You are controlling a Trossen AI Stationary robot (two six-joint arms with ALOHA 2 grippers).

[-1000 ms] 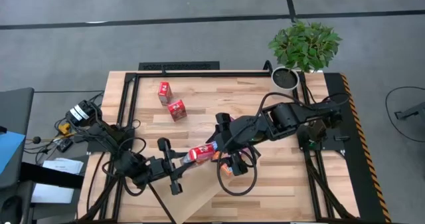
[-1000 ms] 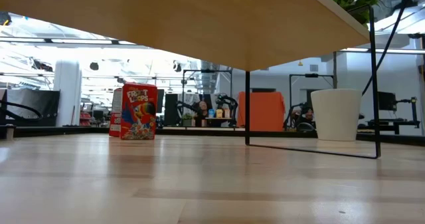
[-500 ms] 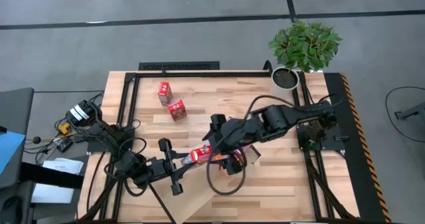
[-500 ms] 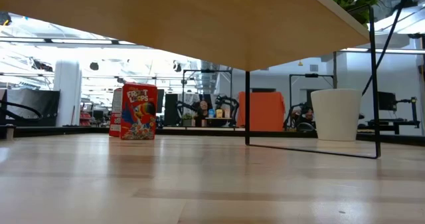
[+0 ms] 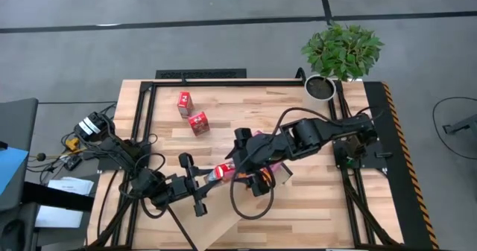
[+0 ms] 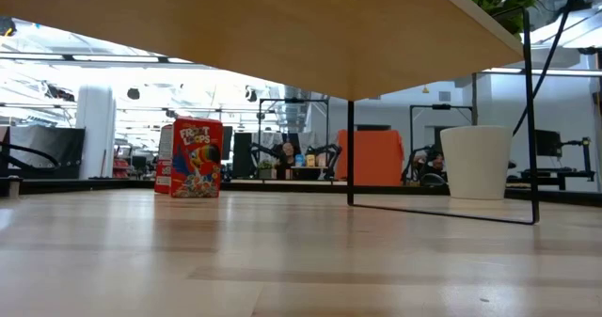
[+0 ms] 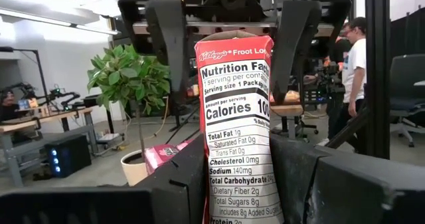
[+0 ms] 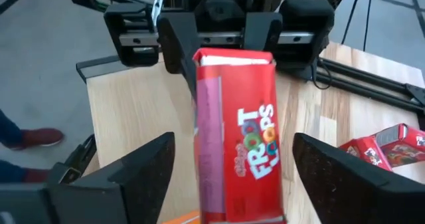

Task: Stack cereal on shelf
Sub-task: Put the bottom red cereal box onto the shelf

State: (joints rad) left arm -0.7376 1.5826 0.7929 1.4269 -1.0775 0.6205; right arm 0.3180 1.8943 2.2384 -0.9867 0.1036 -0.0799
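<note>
Over the planked table, a red cereal box is sitting pinched in the left gripper, while the right gripper is straddling its far end, fingers spread clear. Only the left wrist view is showing the nutrition panel; the low view is catching another box standing upright.

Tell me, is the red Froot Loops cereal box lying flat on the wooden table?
No. The red Froot Loops cereal box is up in the air, pinched at its far end by the left gripper while the right gripper's fingers stand open on either side.
</note>
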